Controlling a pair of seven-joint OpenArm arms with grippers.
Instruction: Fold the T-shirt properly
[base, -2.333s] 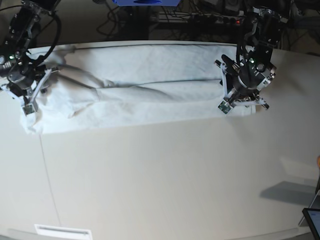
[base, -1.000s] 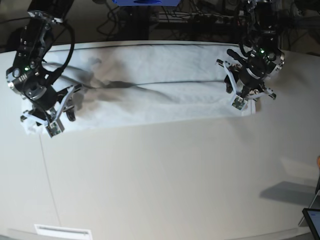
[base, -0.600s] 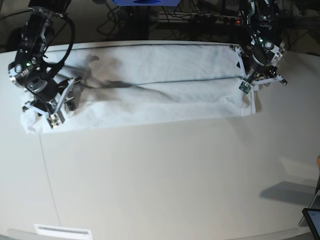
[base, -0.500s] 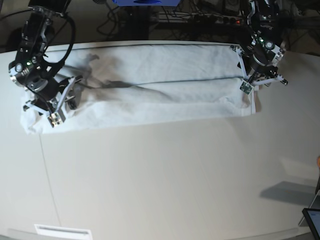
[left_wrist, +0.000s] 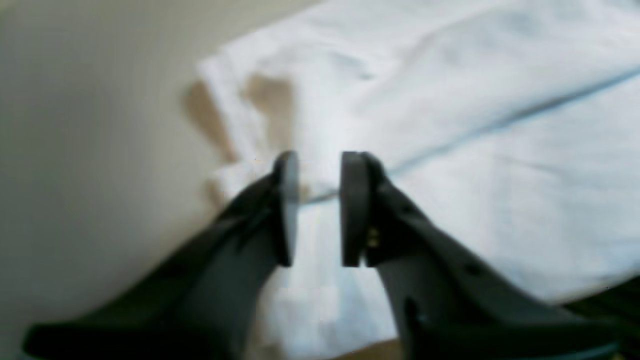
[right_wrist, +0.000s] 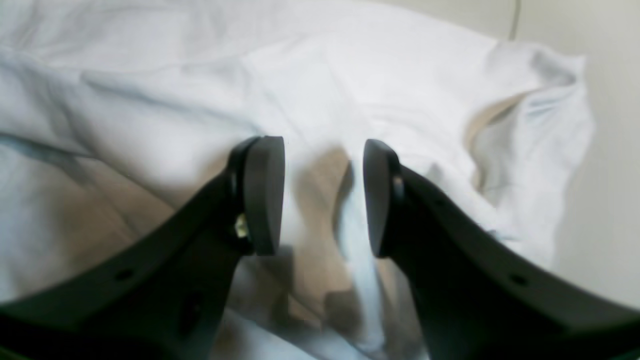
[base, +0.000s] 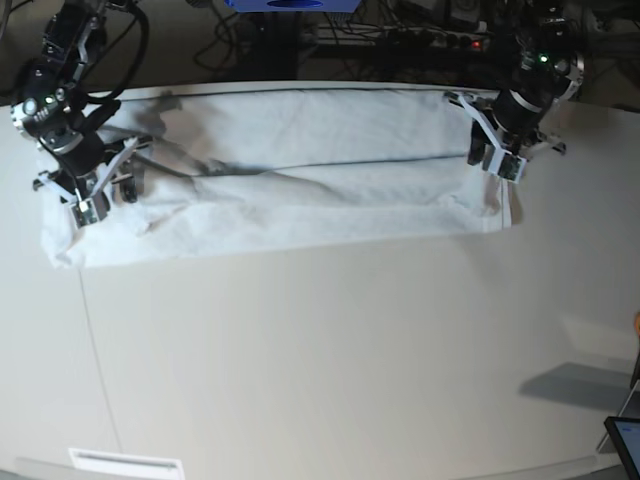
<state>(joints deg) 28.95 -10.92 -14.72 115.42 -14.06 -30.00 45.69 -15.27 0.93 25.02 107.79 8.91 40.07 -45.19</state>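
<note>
T-shirt folded into long band across top of frame on table. Left gripper narrowly parted over shirt's edge; right gripper wider, above rumpled cloth, empty.

— How is the base view lit?
— Even overhead light is seen on the table; the background beyond its far edge is left dark. A soft shadow is cast at the right edge.

— And the wrist views?
— Only the left one is blurred. The left gripper is seen soft-edged, and the T-shirt beyond it is washed out. Beneath the right gripper, brownish shadows are thrown on the cloth.
</note>
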